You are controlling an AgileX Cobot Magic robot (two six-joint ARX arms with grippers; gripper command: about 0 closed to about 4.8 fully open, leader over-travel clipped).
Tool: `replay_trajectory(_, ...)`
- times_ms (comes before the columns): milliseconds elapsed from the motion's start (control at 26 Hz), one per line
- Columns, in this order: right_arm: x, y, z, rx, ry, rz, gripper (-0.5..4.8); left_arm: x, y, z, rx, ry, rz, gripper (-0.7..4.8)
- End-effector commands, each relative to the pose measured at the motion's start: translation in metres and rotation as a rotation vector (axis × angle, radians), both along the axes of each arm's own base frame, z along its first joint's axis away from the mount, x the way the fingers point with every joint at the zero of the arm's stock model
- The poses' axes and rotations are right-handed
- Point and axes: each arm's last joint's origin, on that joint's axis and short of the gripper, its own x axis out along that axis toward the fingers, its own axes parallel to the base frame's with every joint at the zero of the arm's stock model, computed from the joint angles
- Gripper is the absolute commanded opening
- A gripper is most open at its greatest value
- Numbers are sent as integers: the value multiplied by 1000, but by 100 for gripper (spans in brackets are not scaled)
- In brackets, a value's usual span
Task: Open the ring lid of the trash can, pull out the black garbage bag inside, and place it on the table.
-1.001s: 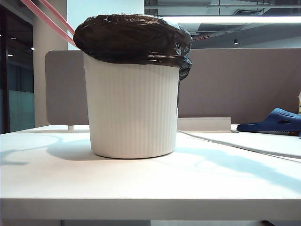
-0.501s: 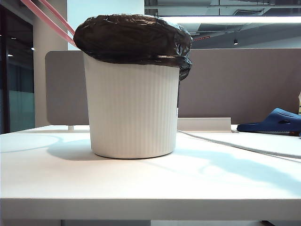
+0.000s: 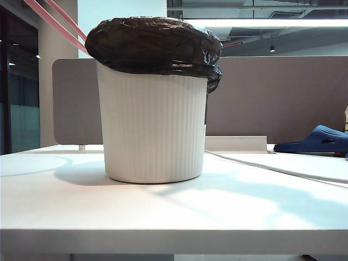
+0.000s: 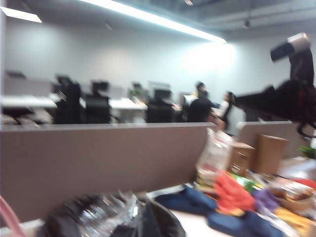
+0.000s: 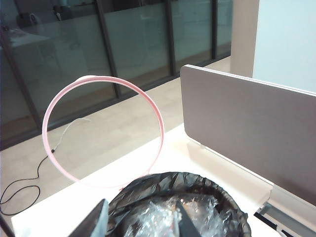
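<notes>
Right gripper (image 5: 140, 222) is held level well above the mouth of the trash can (image 3: 154, 128), fingers spread apart with nothing between them; only the two dark fingertips poke into its wrist view. Left gripper shows only at the bottom of its own wrist view, its fingers are closed together, and its camera looks out level over the partition panel (image 4: 98, 163), everything blurry.

Ring lid (image 5: 101, 131) is already flipped up, standing on edge behind the can's far rim, open centre facing the right wrist camera. From the side it's just two pink strips (image 3: 54, 22) slanting up and away to the left, cut off by the frame.

Can stands upright on the table (image 3: 174, 212), long axis vertical, left of centre. Black garbage bag (image 3: 153, 44) is inside it, bulging over the rim and draped down a bit on the right. From above you can see crinkled clear plastic (image 5: 168, 217) sitting in the bag's mouth; can't tell what it is.

Blue slipper (image 3: 318, 140) sits well off to the right, partly cut off. Colourful clutter (image 4: 247, 197) in the left wrist view is too smeared to identify.
</notes>
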Motion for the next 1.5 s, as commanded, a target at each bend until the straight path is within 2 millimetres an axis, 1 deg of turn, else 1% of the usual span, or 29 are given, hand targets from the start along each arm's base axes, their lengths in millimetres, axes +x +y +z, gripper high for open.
replay_trajectory(39, -19, -6, 6, -16, -9, -23, 167, 1, -2, -9, 12, 122, -56, -6)
replay_trajectory(231, -45, -16, 12, -36, -18, -86, 166, 4, -4, -24, 66, 256, -55, -2)
replay_trajectory(270, -50, -18, 13, -41, -17, -104, 166, 5, -4, -27, 75, 270, -61, 8)
replay_trajectory(308, -53, -19, 13, -53, -22, -110, 166, 5, -5, -29, 83, 277, -77, 30)
replay_trajectory(347, -57, -21, 13, -70, -22, -111, 166, 5, -6, -31, 94, 284, -95, 31)
replay_trajectory(539, -69, -25, 5, -100, -5, -130, 166, 10, -9, -46, 137, 328, -101, 30)
replay_trajectory(616, -72, -26, -3, -118, 3, -139, 166, 13, -11, -54, 152, 351, -101, 31)
replay_trajectory(732, -75, -28, -17, -136, 12, -159, 165, 20, -15, -72, 165, 387, -107, 31)
replay_trajectory(886, -79, -29, -39, -131, 6, -160, 165, 28, -21, -90, 130, 393, -150, 31)
replay_trajectory(924, -80, -29, -43, -127, 2, -161, 165, 30, -22, -93, 126, 392, -151, 31)
replay_trajectory(1001, -83, -30, -54, -111, -15, -163, 144, 32, -23, -100, 123, 386, -151, 31)
replay_trajectory(1194, -87, -32, -85, -42, -46, -167, 144, 39, -28, -118, 43, 380, -168, 31)
replay_trajectory(1271, -84, -31, -98, -25, -34, -167, 144, 42, -29, -127, -12, 379, -180, 69)
replay_trajectory(1310, -81, -29, -106, -19, -22, -159, 144, 44, -30, -131, -51, 378, -183, 97)
replay_trajectory(1425, -74, -27, -121, 0, 3, -153, 144, 47, -31, -139, -130, 386, -181, 101)
replay_trajectory(1502, -71, -26, -127, 12, 7, -153, 144, 49, -32, -143, -166, 405, -173, 133)
